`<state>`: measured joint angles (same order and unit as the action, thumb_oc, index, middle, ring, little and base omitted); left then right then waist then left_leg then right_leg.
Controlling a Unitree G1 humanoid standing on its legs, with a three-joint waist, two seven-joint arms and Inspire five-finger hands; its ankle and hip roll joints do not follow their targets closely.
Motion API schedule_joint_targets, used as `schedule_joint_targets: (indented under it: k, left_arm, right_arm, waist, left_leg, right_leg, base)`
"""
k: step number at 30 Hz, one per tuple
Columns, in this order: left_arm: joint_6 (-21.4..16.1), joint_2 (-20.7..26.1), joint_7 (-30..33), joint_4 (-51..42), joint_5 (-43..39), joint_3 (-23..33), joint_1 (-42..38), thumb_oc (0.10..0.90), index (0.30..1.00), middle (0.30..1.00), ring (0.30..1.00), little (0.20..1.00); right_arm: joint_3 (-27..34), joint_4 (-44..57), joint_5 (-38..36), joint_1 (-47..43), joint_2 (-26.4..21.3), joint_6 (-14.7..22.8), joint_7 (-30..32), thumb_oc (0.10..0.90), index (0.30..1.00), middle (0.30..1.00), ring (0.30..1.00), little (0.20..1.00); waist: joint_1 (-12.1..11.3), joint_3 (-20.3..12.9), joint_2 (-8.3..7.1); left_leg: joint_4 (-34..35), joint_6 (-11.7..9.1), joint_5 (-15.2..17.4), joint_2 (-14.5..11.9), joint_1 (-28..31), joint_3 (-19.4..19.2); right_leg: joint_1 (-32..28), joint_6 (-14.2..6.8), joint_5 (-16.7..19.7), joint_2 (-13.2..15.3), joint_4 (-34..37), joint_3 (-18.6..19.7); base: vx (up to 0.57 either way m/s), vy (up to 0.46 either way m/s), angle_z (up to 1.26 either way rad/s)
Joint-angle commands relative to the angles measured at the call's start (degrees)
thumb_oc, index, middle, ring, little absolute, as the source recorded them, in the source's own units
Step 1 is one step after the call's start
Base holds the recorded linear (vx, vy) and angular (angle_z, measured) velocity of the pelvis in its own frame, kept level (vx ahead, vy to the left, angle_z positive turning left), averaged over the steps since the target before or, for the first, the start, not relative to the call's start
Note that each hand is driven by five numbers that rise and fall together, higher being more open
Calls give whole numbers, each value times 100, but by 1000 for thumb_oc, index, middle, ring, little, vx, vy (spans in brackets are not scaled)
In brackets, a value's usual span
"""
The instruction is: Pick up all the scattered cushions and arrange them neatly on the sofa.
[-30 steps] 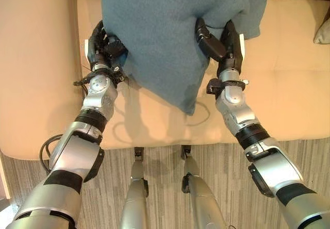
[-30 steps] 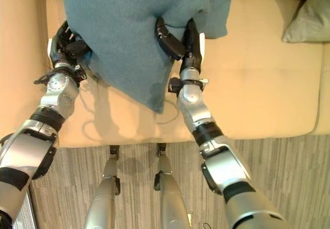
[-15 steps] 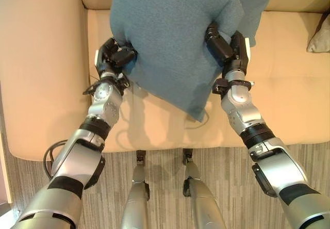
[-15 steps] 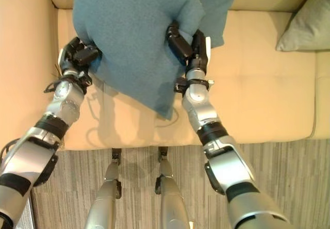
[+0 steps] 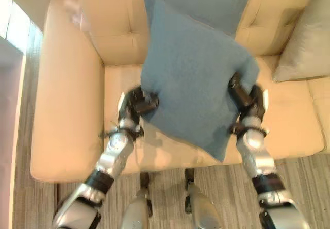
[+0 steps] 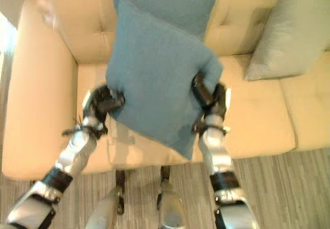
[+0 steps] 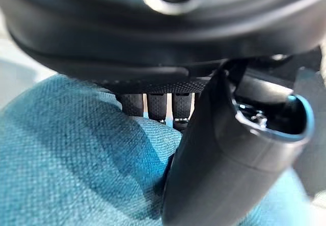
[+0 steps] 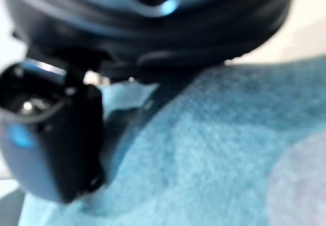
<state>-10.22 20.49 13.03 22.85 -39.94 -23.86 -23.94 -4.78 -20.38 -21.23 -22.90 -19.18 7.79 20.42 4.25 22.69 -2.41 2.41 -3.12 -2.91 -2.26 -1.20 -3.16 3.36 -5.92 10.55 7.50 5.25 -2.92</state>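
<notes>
Raised off the seat, one teal cushion (image 5: 193, 79) is gripped by left hand (image 5: 135, 103) and right hand (image 5: 246, 98).

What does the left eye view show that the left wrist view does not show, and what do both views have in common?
The left eye view alone takes in the beige sofa, a second blue cushion leaning on its backrest, a grey cushion at the robot's right, and the right hand pinching the held blue cushion. The left wrist view alone gives the close grip: the fingers and thumb pressed into the fabric. Both share the left hand shut on that cushion's edge.
</notes>
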Motion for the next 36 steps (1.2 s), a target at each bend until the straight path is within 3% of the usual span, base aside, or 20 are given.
schedule_joint_targets:
  k: [1, 3, 5, 6, 7, 8, 12, 13, 14, 15, 17, 18, 20, 24, 25, 27, 30, 31, 35, 36]
  left_arm:
    - [-841, -775, -994, -1304, 1096, -924, -1438, 400, 300, 300, 300, 300]
    - [-788, -645, -1073, -1495, 1241, -979, -1238, 400, 300, 300, 300, 300]
    - [-786, -640, -1073, -1500, 1242, -982, -1232, 400, 300, 300, 300, 300]
    - [-721, -590, -1052, -1635, 1417, -979, -866, 400, 300, 300, 300, 300]
    - [-717, -587, -1049, -1643, 1420, -983, -855, 400, 300, 300, 300, 300]
    - [-691, -615, -1153, -1638, 1305, -993, -552, 400, 300, 300, 300, 300]
    - [-711, -608, -1117, -1583, 1317, -924, -463, 400, 300, 300, 300, 300]
    - [-727, -733, -1052, -1446, 1310, -869, -264, 400, 300, 300, 300, 300]
    - [-729, -738, -1052, -1443, 1311, -867, -267, 400, 300, 300, 300, 300]
    - [-757, -778, -975, -1357, 1322, -807, -206, 400, 300, 300, 300, 300]
    - [-757, -778, -975, -1358, 1322, -806, -206, 400, 300, 300, 300, 300]
    - [-763, -783, -1012, -1356, 1287, -786, -107, 400, 300, 300, 300, 300]
    - [-798, -790, -1016, -1267, 1379, -810, 74, 400, 300, 300, 300, 300]
    - [-795, -808, -1015, -1263, 1386, -810, 105, 400, 300, 300, 300, 300]
    - [-807, -915, -987, -1147, 1500, -818, 135, 400, 300, 300, 300, 300]
    - [-796, -999, -951, -974, 1519, -811, 82, 400, 300, 300, 300, 300]
    - [-800, -1001, -951, -968, 1519, -815, 80, 400, 300, 300, 300, 300]
    - [-794, -1042, -870, -808, 1720, -854, 90, 400, 300, 300, 300, 300]
    - [-798, -1019, -889, -755, 1760, -905, 87, 400, 300, 300, 300, 300]
    - [-762, -1024, -834, -676, 1861, -924, 36, 400, 300, 300, 300, 300]
  right_arm:
    - [-522, 1011, 541, -535, 93, 592, -642, 400, 300, 300, 300, 300]
    - [-519, 1121, 659, -325, 109, 579, -680, 400, 300, 300, 300, 300]
    - [-517, 1129, 661, -318, 114, 575, -680, 400, 300, 300, 300, 300]
    - [-471, 1113, 660, -11, 105, 543, -764, 400, 300, 300, 300, 300]
    - [-470, 1120, 661, 1, 108, 540, -765, 400, 300, 300, 300, 300]
    - [-470, 1115, 704, 243, -9, 537, -827, 400, 300, 300, 300, 300]
    - [-526, 1126, 698, 324, -21, 551, -890, 400, 300, 300, 300, 300]
    - [-615, 1113, 734, 620, -249, 575, -914, 400, 300, 300, 300, 300]
    - [-615, 1113, 734, 619, -253, 575, -914, 400, 300, 300, 300, 300]
    - [-700, 1020, 727, 680, -291, 579, -938, 400, 300, 300, 300, 300]
    - [-700, 1021, 727, 680, -291, 579, -938, 400, 300, 300, 300, 300]
    - [-714, 1001, 750, 715, -337, 569, -954, 400, 300, 300, 300, 300]
    - [-783, 870, 907, 740, -431, 538, -958, 400, 300, 300, 300, 300]
    - [-818, 867, 908, 709, -386, 517, -976, 400, 300, 300, 300, 300]
    - [-873, 745, 1051, 451, -322, 515, -931, 400, 300, 300, 300, 300]
    - [-760, 809, 1092, 549, -279, 505, -936, 400, 300, 300, 300, 300]
    - [-756, 815, 1093, 554, -279, 501, -936, 400, 300, 300, 300, 300]
    - [-670, 883, 1192, 759, -171, 478, -937, 400, 300, 300, 300, 300]
    - [-666, 952, 1196, 882, -143, 467, -937, 400, 300, 300, 300, 300]
    - [-614, 1081, 1185, 1028, -136, 486, -980, 400, 300, 300, 300, 300]
  waist:
    - [206, -1168, 247]
    - [35, -1209, 315]
    - [36, -1225, 300]
    - [-112, -1500, 305]
    - [-128, -1522, 300]
    - [-155, -1561, 323]
    - [-188, -1608, 361]
    - [-180, -1502, 415]
    - [-177, -1527, 431]
    - [-141, -1457, 373]
    - [-134, -1481, 377]
    - [-96, -1498, 365]
    - [88, -1666, 618]
    - [133, -1686, 681]
    - [289, -1652, 735]
    - [381, -1582, 656]
    - [373, -1586, 650]
    - [437, -1325, 632]
    - [431, -1175, 653]
    - [388, -1156, 796]
  left_leg:
    - [-846, 121, 1044, -214, -127, -354]
    - [-783, 103, 893, -373, -104, -570]
    - [-762, 106, 864, -358, -114, -573]
    - [-682, 60, 636, -513, -205, -779]
    - [-662, 61, 614, -511, -214, -796]
    - [-519, -72, 330, -649, -268, -719]
    - [-393, -186, 63, -780, -312, -729]
    - [66, -506, -601, -960, -495, -290]
    - [71, -510, -619, -974, -533, -281]
    - [-378, -403, -161, -592, -452, 305]
    - [-390, -402, -167, -592, -492, 315]
    - [-566, -344, 149, -400, -344, 433]
    - [-1345, -226, 866, 316, 417, 884]
    - [-1465, -179, 937, 551, 528, 1168]
    - [-1015, 306, 1635, 1077, 826, 1772]
    - [-879, 433, 1740, 1240, 727, 1724]
    - [-891, 436, 1742, 1249, 714, 1718]
    - [-695, 532, 1508, 1204, 579, 1122]
    - [-641, 519, 1317, 1082, 417, 811]
    - [-426, 525, 1136, 832, 332, 281]
  right_leg:
    - [590, -829, -252, 317, -328, -399]
    - [295, -609, -613, 568, -786, -883]
    - [314, -608, -603, 581, -784, -879]
    - [-337, -610, -831, 800, -1251, -813]
    - [-312, -607, -815, 800, -1243, -796]
    - [-462, -488, -1370, 434, -1035, -446]
    - [-483, -412, -1456, 286, -882, -434]
    - [-288, -158, -1591, -56, -830, -473]
    - [-254, -151, -1574, -71, -825, -478]
    - [-82, -125, -1422, -74, -792, -400]
    - [-57, -124, -1406, -75, -783, -408]
    - [-6, -112, -1343, -87, -716, -341]
    - [293, -163, -923, -301, -466, 103]
    - [463, -201, -752, -381, -454, 277]
    - [1064, -413, -261, -567, -421, 648]
    - [1228, -602, -119, -522, -247, 617]
    - [1232, -607, -111, -517, -238, 625]
    - [1357, -839, -153, -305, -110, 132]
    - [1284, -650, -530, -108, -511, -134]
    - [968, -408, -899, 255, -1349, -641]
  base:
    - [-503, -266, -40]
    - [-360, -219, -60]
    - [-126, -190, -107]
    - [-187, -338, -51]
    - [-304, -618, -69]
    - [-119, -283, -69]
    - [-159, -328, -36]
    - [-358, -468, -33]
    - [-599, -649, -13]
    - [-250, -183, -14]
    - [-168, -127, -44]
    - [-250, -143, -40]
    - [-404, -135, -69]
    - [-261, 0, -82]
    - [-534, 14, -35]
    - [-554, 60, -50]
    - [-250, 18, -34]
    - [-613, -15, -32]
    - [-395, -39, -101]
    - [-413, -66, -80]
